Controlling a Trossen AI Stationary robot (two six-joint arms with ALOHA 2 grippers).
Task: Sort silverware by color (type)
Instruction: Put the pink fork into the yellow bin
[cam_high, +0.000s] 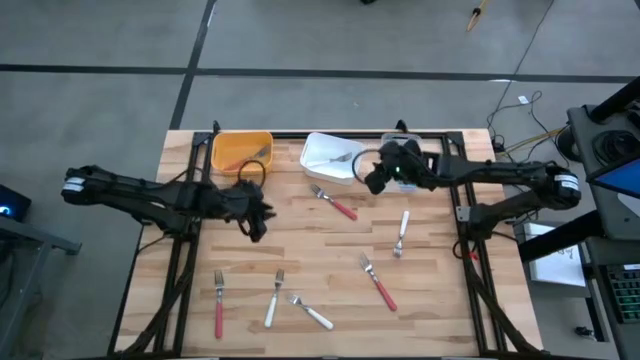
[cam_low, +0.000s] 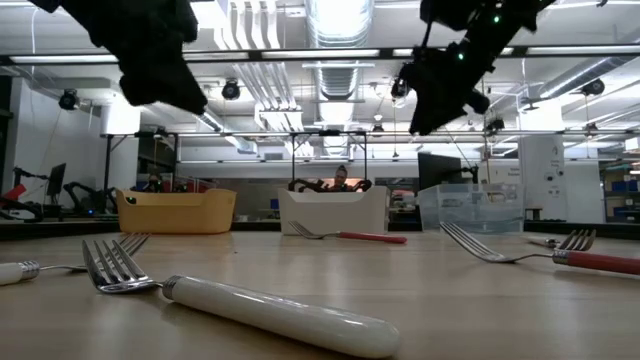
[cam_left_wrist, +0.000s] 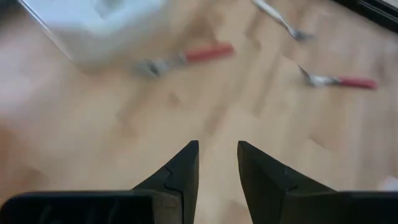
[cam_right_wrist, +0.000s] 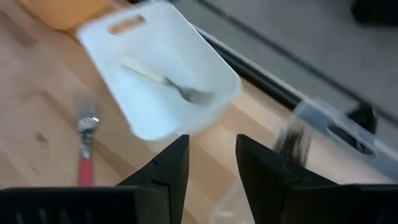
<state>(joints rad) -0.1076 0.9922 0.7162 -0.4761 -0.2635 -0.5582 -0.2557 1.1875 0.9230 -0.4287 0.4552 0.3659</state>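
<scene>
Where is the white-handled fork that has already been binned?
In the high view, the white-handled fork lies inside the white plastic bin at the table's far edge, between the orange bin and the right gripper.

Left wrist view badly smeared: white bin (cam_left_wrist: 106, 28) a pale blur, cut by the frame edge, contents unreadable; red-handled fork (cam_left_wrist: 186, 57) beside it soft, tines not resolvable. Right wrist view: clear bin (cam_right_wrist: 329, 134) streaked, cut at the frame edge; a dark smudge at its near wall can't be identified. Orange bin (cam_right_wrist: 68, 11) only a corner, cropped. High view: orange bin's contents (cam_high: 240, 155) too small to name, something reddish only. Clear bin mostly hidden under right gripper (cam_high: 378, 180). Low view: both arms cropped at top; white fork (cam_low: 270, 310) close and soft, its handle end just inside frame.
</scene>
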